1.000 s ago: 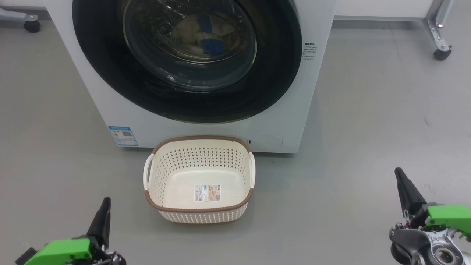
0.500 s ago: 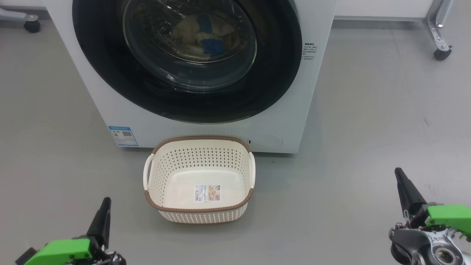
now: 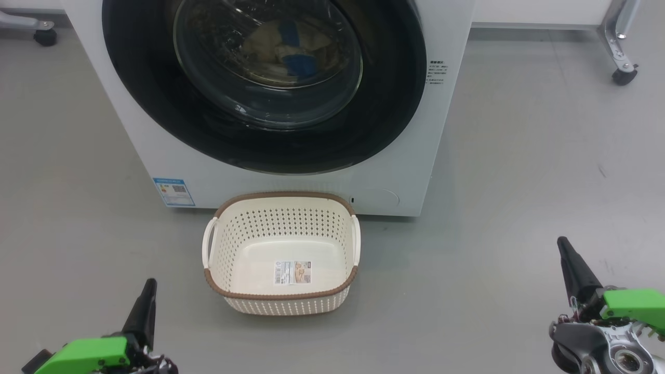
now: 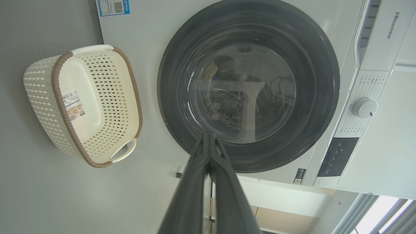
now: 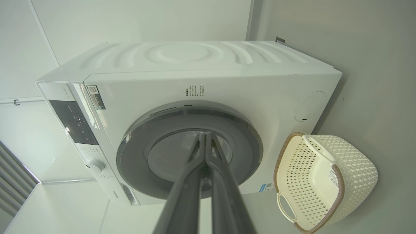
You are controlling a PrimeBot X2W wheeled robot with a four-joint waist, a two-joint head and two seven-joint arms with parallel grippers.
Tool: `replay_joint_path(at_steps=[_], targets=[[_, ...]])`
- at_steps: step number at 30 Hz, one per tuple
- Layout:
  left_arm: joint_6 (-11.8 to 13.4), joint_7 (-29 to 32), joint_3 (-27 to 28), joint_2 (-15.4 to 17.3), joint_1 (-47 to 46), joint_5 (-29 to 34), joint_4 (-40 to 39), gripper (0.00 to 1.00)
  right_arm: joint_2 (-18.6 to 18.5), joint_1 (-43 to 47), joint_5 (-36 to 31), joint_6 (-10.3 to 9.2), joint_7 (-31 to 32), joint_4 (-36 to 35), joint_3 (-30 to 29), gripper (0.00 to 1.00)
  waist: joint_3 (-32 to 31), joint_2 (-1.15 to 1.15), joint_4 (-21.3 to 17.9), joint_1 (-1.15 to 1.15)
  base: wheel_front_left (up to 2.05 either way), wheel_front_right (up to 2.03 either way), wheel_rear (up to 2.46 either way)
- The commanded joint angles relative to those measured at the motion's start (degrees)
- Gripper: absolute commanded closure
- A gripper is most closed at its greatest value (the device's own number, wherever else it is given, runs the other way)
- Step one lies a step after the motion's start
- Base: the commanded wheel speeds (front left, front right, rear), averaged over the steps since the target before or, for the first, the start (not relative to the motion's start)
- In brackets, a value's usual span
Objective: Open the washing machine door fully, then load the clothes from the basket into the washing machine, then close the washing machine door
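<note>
Both my claws sit low in the head view, the left claw at the lower left and the right claw at the lower right. Each has its two dark fingers pressed together and nothing between them. Both are well apart from everything else.

The washing machine door fills the top centre of the frame and looks flush against the white front of the washing machine. Through its glass, at the upper middle, I see the clothes, pale fabric with blue patches, lying in the drum. The basket stands on the floor just below the door, with only its label sticker inside.

By my reading all three steps are finished, so the only care left is the latch. From my right wrist view the rim shows no gap I can make out. If I doubted it, I would push with a closed fingertip on the black rim, never on the glass dome. I would come in from the side to keep clear of the basket. Which edge has the hinge I can't tell.
</note>
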Motion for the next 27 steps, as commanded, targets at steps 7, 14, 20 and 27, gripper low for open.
replay_joint_path(at_steps=[7,14,20,27], targets=[[-0.4,0.3,2.0,1.1,-2.7,-0.3,-1.7,1.0,-0.4,-3.2,0.4,0.19,0.3,-1.8,0.9,1.0,0.0,0.0,0.0,0.0,0.0,0.0,0.0],[-0.4,0.3,2.0,1.1,-2.7,-0.3,-1.7,1.0,-0.4,-3.2,0.4,0.19,0.3,-1.8,0.9,1.0,0.0,0.0,0.0,0.0,0.0,0.0,0.0],[-0.4,0.3,2.0,1.1,-2.7,-0.3,-1.7,1.0,-0.4,-3.2,0.4,0.19,0.3,-1.8,0.9,1.0,0.0,0.0,0.0,0.0,0.0,0.0,0.0],[-0.4,0.3,2.0,1.1,-2.7,-0.3,-1.7,1.0,-0.4,-3.2,0.4,0.19,0.3,-1.8,0.9,1.0,0.0,0.0,0.0,0.0,0.0,0.0,0.0]])
